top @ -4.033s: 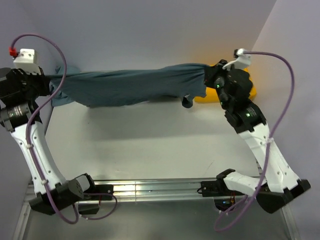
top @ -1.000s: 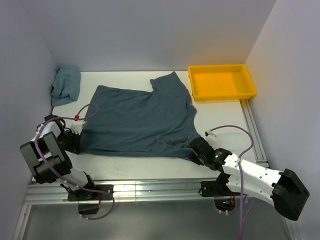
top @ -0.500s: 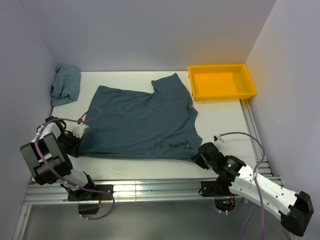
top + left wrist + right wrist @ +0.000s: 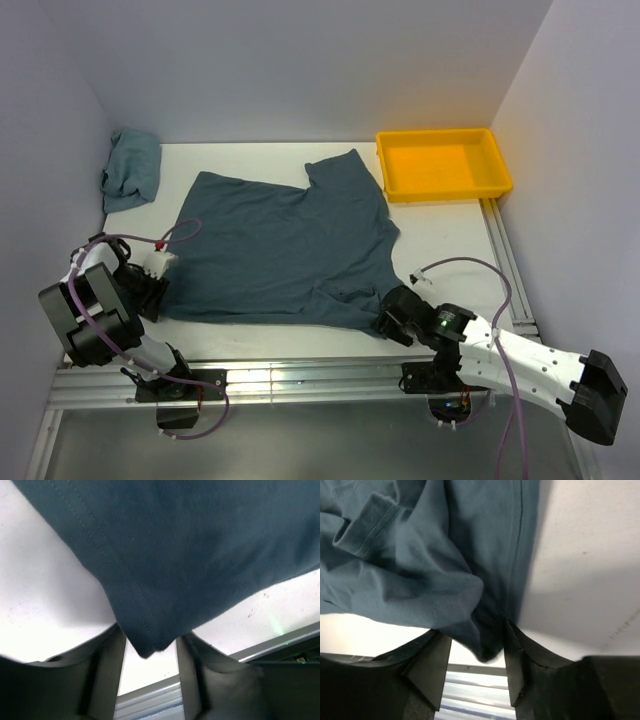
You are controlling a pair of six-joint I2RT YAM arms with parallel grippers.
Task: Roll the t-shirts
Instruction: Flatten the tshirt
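Note:
A dark slate blue-grey t-shirt (image 4: pixel 280 250) lies spread flat on the white table. My left gripper (image 4: pixel 157 290) sits at its near left corner and my right gripper (image 4: pixel 386 320) at its near right corner. In the left wrist view the t-shirt (image 4: pixel 200 545) has its hemmed corner lying loose between the spread fingers (image 4: pixel 107 672) of the left gripper (image 4: pixel 150 652). In the right wrist view a bunched corner of the t-shirt (image 4: pixel 420 565) hangs between the parted fingers (image 4: pixel 517 667) of the right gripper (image 4: pixel 476 662). A second, lighter blue-grey t-shirt (image 4: pixel 131 170) lies crumpled at the back left.
A yellow plastic tray (image 4: pixel 443 186) stands at the back right corner. Grey walls close the table on the left, back and right. A metal rail (image 4: pixel 300 378) runs along the near edge beside the arm bases.
Both grippers have opened and let go of the spread shirt's near corners. The right arm has lowered its end of the shirt to the table. The shirt now lies flat.

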